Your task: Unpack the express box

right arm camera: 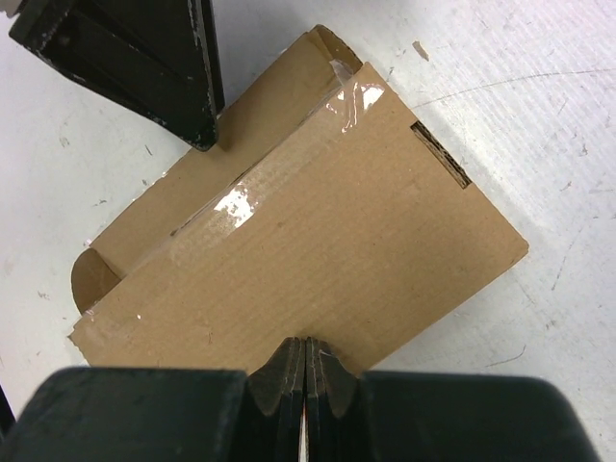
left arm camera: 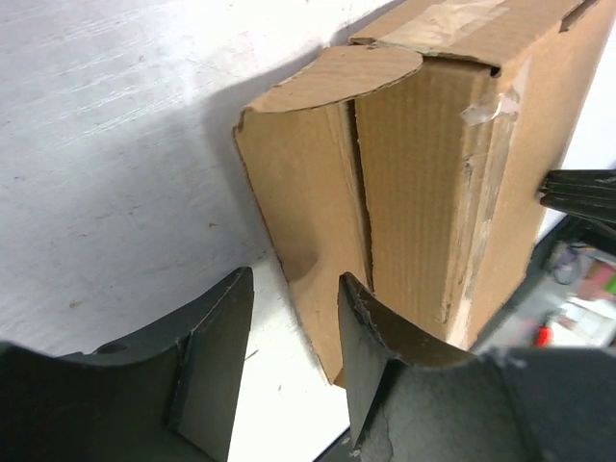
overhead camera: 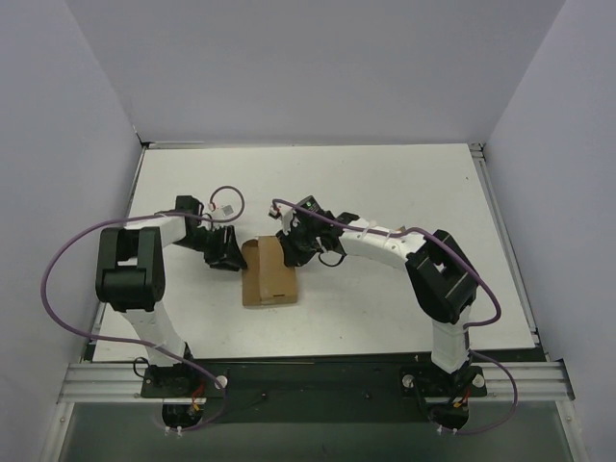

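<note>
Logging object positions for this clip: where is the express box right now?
In the top view, the express box sits near the middle of the table, between the left gripper and the right gripper.

Ahead of the right gripper (right arm camera: 306,361), the express box (right arm camera: 385,241) is seen as matt corrugated cardboard crossed by glossy clear tape (right arm camera: 236,205), on a scuffed table (right arm camera: 539,115).

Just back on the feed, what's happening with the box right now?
Both arms are at the small brown cardboard box lying between them. The left hand, fingers apart, sits at its left side. The right hand, shut, has its tips against the opposite edge. The clear tape looks intact, so nothing is unpacked yet.
</note>
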### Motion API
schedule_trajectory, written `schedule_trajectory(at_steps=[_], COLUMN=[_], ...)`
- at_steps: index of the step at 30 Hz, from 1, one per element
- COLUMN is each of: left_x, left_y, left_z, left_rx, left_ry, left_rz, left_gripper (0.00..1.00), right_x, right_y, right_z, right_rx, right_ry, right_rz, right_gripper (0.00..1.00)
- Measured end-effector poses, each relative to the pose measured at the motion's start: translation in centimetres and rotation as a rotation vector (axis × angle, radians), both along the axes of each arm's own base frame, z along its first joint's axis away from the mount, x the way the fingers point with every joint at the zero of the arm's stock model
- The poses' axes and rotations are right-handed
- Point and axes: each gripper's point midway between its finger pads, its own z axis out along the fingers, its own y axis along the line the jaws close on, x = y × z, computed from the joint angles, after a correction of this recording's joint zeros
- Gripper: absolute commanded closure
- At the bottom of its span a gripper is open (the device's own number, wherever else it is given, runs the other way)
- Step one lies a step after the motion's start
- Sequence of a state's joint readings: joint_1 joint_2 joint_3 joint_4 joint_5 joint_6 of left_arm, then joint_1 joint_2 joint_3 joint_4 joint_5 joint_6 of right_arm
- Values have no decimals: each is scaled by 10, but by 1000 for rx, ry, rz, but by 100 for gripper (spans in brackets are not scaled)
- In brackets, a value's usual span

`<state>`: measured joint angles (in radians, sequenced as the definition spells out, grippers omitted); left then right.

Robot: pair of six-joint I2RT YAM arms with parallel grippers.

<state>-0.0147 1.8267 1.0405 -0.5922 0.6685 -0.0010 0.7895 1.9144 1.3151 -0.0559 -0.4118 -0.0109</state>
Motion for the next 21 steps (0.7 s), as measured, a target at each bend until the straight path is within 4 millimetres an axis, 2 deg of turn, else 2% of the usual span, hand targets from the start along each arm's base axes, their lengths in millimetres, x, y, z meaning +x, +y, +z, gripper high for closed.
schedule_trajectory(at_steps=[4, 7, 10, 11, 14, 17, 21], left_x=[2, 2, 3, 3, 4, 4, 8], left_y=[-5, -17, -29, -32, -35, -38, -42], left_z=[0, 1, -1, -3, -8, -6, 6], left_rx=[-122, -205, -236, -238, -249, -276, -317], left_ry=[47, 84, 100, 102, 111, 115, 95], left_rz=[39, 32, 7, -2, -9, -11, -21], left_gripper=[50, 54, 67, 78, 93, 99, 100], right_x=[3, 4, 6, 7, 9, 12, 22], right_y=[-2, -3, -5, -5, -7, -13, -33], right_z=[0, 0, 0, 0, 0, 2, 15], right_rx=[-2, -3, -6, -7, -8, -19, -68], right_ry=[-3, -4, -7, -8, -12, -31, -112], right_rz=[-8, -11, -17, -20, -25, -22, 4], right_gripper=[100, 100, 100, 100, 100, 100, 100])
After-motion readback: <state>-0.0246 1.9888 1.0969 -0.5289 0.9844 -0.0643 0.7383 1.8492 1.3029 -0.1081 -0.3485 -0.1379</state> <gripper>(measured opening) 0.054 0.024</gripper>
